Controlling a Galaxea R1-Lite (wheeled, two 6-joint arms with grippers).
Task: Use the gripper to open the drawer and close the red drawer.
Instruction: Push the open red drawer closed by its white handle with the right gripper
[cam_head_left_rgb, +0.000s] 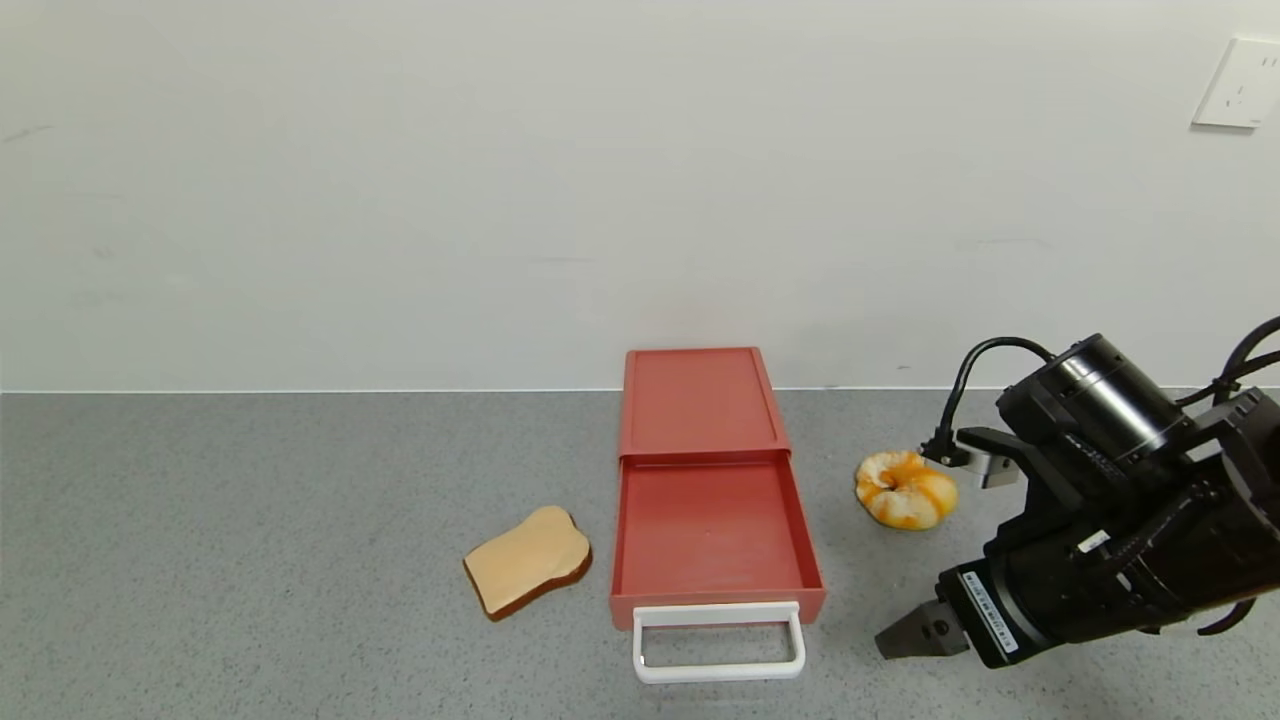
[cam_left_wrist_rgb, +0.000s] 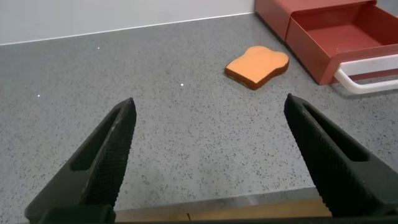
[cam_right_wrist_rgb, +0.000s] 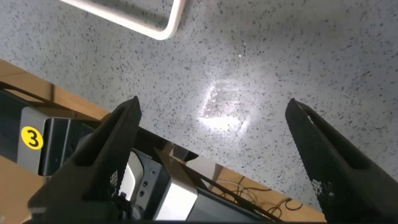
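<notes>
The red drawer (cam_head_left_rgb: 712, 490) sits on the grey tabletop (cam_head_left_rgb: 250, 560), its box against the back wall and its shallow tray pulled out toward the robot. The tray looks bare inside. Its white loop handle (cam_head_left_rgb: 718, 642) projects from the front edge, resting over the tabletop.

The right pincer (cam_head_left_rgb: 905, 635) hovers low near the tabletop's front, to the right of the handle and apart from it, its dark tip pointing toward the handle. In the right wrist view its two fingers (cam_right_wrist_rgb: 106, 155) are spread wide with nothing between them, so it is released; a corner of the handle (cam_right_wrist_rgb: 163, 25) shows beyond them.

The left pincer (cam_left_wrist_rgb: 211, 162) shows only in its own wrist view, hanging above bare tabletop with its fingers (cam_left_wrist_rgb: 102, 155) wide apart, released and holding nothing. From there the drawer (cam_left_wrist_rgb: 329, 34) lies farther off, well apart.

A bread slice (cam_head_left_rgb: 527, 560) lies flat just left of the tray, not touching it. An orange-and-white pastry (cam_head_left_rgb: 905, 488) rests to the right of the drawer, behind the right arm.
</notes>
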